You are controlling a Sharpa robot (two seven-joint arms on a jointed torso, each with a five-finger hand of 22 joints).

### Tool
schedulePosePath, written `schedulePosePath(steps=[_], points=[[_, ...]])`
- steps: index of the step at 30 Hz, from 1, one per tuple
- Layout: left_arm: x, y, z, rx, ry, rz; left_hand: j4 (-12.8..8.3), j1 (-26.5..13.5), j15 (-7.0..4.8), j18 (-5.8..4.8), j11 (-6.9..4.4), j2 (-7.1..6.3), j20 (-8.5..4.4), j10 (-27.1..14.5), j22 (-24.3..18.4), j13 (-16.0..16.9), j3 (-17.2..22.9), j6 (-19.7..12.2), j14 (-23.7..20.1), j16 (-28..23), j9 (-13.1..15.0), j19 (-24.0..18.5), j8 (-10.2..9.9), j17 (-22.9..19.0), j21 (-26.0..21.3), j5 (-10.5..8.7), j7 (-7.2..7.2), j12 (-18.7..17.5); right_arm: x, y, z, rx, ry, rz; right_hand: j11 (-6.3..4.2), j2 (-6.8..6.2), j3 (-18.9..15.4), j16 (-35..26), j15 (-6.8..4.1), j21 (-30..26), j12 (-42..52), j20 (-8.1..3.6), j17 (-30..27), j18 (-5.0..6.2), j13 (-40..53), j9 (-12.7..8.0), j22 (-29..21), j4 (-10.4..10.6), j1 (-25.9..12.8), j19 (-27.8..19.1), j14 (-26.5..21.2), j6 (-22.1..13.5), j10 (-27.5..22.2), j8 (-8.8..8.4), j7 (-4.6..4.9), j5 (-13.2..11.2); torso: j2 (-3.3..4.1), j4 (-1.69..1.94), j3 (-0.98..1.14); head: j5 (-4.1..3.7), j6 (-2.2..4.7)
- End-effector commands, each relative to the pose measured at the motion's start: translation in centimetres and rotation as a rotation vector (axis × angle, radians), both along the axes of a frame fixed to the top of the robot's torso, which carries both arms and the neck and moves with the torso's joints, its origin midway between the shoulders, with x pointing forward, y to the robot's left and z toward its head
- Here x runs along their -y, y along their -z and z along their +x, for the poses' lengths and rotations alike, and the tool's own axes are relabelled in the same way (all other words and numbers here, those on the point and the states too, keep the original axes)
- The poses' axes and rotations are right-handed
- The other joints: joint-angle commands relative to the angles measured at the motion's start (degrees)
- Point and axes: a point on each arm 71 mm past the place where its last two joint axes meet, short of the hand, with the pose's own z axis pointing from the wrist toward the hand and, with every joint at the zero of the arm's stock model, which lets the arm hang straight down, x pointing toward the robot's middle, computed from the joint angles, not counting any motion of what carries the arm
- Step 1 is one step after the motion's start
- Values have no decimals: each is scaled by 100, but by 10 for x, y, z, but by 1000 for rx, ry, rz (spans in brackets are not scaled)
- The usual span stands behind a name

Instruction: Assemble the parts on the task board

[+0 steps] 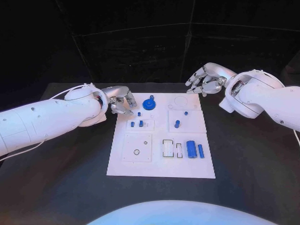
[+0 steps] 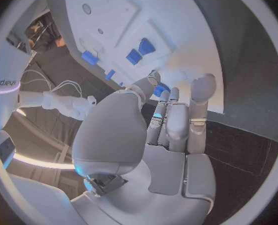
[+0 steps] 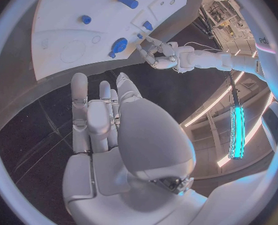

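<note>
Black table lies bare around the task board. Left hand hovers at its far-left edge, right hand beyond its far-right corner; both sets of fingers are loosely spread, holding nothing.

Open table around the task board; upright blue parts crowding its far half.

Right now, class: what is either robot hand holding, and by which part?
Nothing. The left hand and right hand both hover empty beside the task board.

A black table carries the white task board at its middle
</note>
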Motion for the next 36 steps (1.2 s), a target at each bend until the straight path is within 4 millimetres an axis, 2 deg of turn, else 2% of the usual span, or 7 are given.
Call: schedulePosePath(steps=[1, 4, 8, 16, 19, 22, 36], points=[[-6, -17, 2, -26, -81, -456, 23, 25, 12, 109, 15, 89, 21, 2, -558, -18, 56, 68, -490, -564, -22, -424, 29, -1002, -705, 32, 14, 112, -2, 3, -3, 65, -48, -184, 7, -22, 55, -34, -4, -17, -237, 8, 0, 72, -248, -9, 5, -9, 87, 53, 10, 88, 7, -38, -16, -37, 4, 2, 4, -81, 37], [-13, -23, 1, -73, -128, -683, 10, 50, 19, 114, 24, 140, 34, -29, -649, -37, 118, 107, -933, -1063, -38, -610, 49, -1856, -877, 53, 22, 201, -4, 8, -7, 98, -67, -259, 27, -56, 94, -38, 18, -14, -500, 21, 15, 68, -538, -19, 18, 3, 112, 67, 22, 123, -28, -104, -19, -81, 5, -1, -4, -167, 79], [-17, -27, -1, -137, -174, -928, 4, 71, 0, 120, -14, 220, 26, 135, -708, -14, 177, 194, -1155, -1278, -34, -710, 103, -2219, -980, 107, 2, 372, -7, 18, -13, 133, -93, -348, 69, -107, 134, -26, 48, 8, -742, 42, 44, 61, -823, -24, 54, 1, 138, 95, 37, 107, -91, -200, -6, -119, 6, -4, -10, -240, 124], [-17, -30, -5, -195, -190, -1107, -1, 36, -17, 119, -43, 231, 7, 307, -744, 5, 182, 309, -1220, -1303, -23, -748, 192, -2289, -1037, 159, 10, 535, -14, 31, -20, 143, -127, -416, 149, -181, 237, 249, 104, 271, -1041, 95, 376, -4, -1313, -23, 476, -30, 151, 324, 134, 27, -72, -415, 67, -138, 9, -1, -1, -293, 149], [-16, -30, -6, -209, -187, -1121, 1, 27, -16, 118, -43, 228, 7, 312, -749, 4, 177, 313, -1227, -1305, -23, -753, 199, -2296, -1044, 159, 11, 546, -16, 36, -21, 132, -138, -425, 164, -179, 291, 321, 117, 347, -1097, 107, 456, -19, -1430, -21, 589, -51, 171, 374, 150, 31, -44, -458, 85, -154, 4, 4, -10, -291, 154], [-13, -30, -7, -226, -179, -1127, -2, 14, -9, 115, -32, 222, 9, 289, -764, -2, 170, 291, -1262, -1322, -30, -774, 201, -2316, -1069, 162, 26, 558, -18, 39, -22, 123, -148, -429, 173, -171, 402, 373, 126, 402, -1164, 118, 505, -24, -1585, -18, 647, -75, 198, 385, 153, 57, 12, -504, 94, -328, 3, 8, -8, -283, 160], [-7, -30, -11, -256, -161, -1135, -14, 7, 2, 112, -18, 220, 16, 257, -786, -10, 163, 266, -1308, -1345, -36, -803, 212, -2346, -1105, 162, 44, 583, -23, 54, -21, 83, -169, -440, 186, -153, 774, 516, 134, 550, -1291, 128, 660, -47, -1887, -17, 844, -119, 256, 437, 171, 121, 121, -561, 115, -463, 18, 10, -5, -271, 146]])
